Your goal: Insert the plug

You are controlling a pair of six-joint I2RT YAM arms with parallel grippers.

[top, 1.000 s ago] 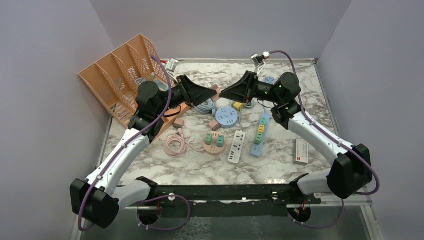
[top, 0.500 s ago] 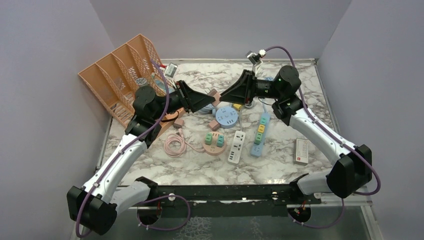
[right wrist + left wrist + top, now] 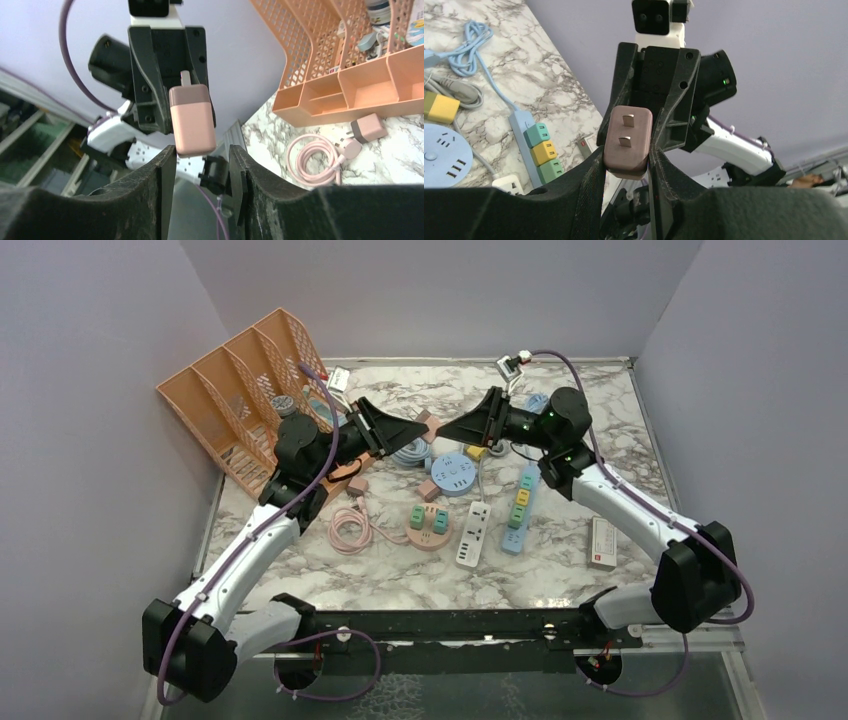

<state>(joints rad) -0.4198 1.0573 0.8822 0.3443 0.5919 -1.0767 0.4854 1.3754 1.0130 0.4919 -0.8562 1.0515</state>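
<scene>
The plug (image 3: 626, 142), a small pink block with two flat metal prongs, hangs in the air over the far middle of the bench (image 3: 400, 580), between the two arms. The left tool (image 3: 626, 152) is closed narrowly on it: in the left wrist view its black fingers (image 3: 591, 175) press against both sides of the block, and the prongs face back toward that camera. The right tool (image 3: 201, 149) points straight at the left one, tip to tip. Its fingers (image 3: 240, 170) stand a little wider than the plug. In the right wrist view the near end of the block sits just between their tips, with a gap showing on one side, so this tool is not clamped.

An orange mesh rack (image 3: 235, 390) stands at the far left corner of the bench. Near the middle lie a round blue socket (image 3: 453, 473) and a round pink socket (image 3: 428, 525) with green inserts. Just to their right are a white power strip (image 3: 473, 533) and a blue power strip (image 3: 520, 500) with coloured outlets. A coiled pink cable (image 3: 347, 530) lies toward the left edge.
</scene>
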